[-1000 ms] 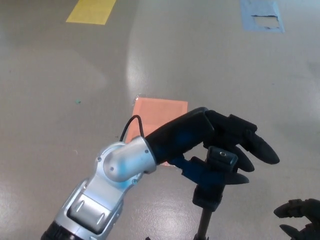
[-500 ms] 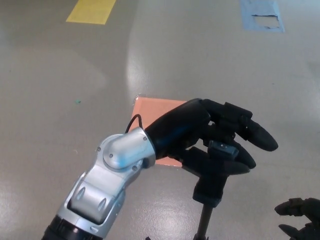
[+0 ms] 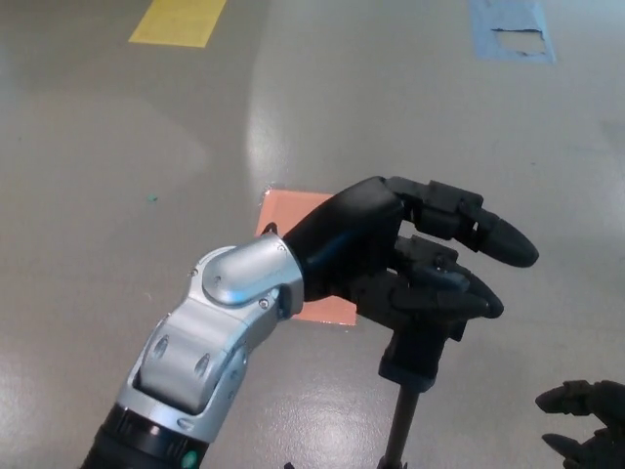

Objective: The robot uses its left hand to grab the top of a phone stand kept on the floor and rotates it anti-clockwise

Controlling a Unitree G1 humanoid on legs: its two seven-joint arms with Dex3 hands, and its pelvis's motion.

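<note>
Black left robot hand (image 3: 410, 259) clamped on phone stand (image 3: 415, 352) top, wrist level; right robot hand (image 3: 586, 430) state unclear.

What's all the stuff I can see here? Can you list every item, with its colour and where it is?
Phone stand: one, black, low centre, its top under the left hand.
Orange patch: one, on the floor, centre, partly behind the arm.
Yellow patch: one, top left.
Blue patch: one, top right.
Floor: grey, glossy.
Left hand: one, black, on a silver forearm, wrapped on the stand's top.
Right hand: one, black, bottom right corner, holding nothing.
</note>
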